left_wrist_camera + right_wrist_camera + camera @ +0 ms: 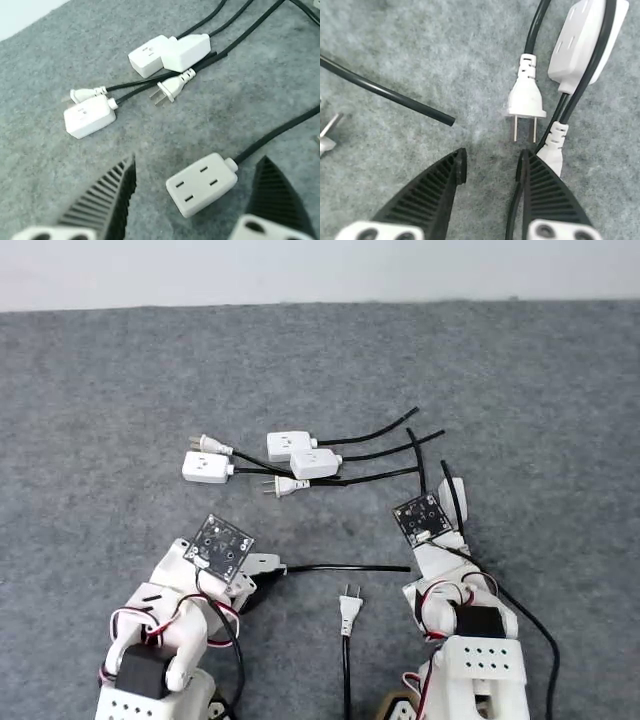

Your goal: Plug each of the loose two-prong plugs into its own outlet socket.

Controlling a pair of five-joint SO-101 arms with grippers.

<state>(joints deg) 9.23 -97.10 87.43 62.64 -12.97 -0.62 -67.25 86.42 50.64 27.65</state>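
Stands barely begun; shows every plug (349, 610) loose on the carpet (520, 390), none seated; straddles one outlet socket (202, 182) with left gripper (198, 162) spread; poises right gripper (493, 151) spread, empty, just short of a second plug (525, 97).
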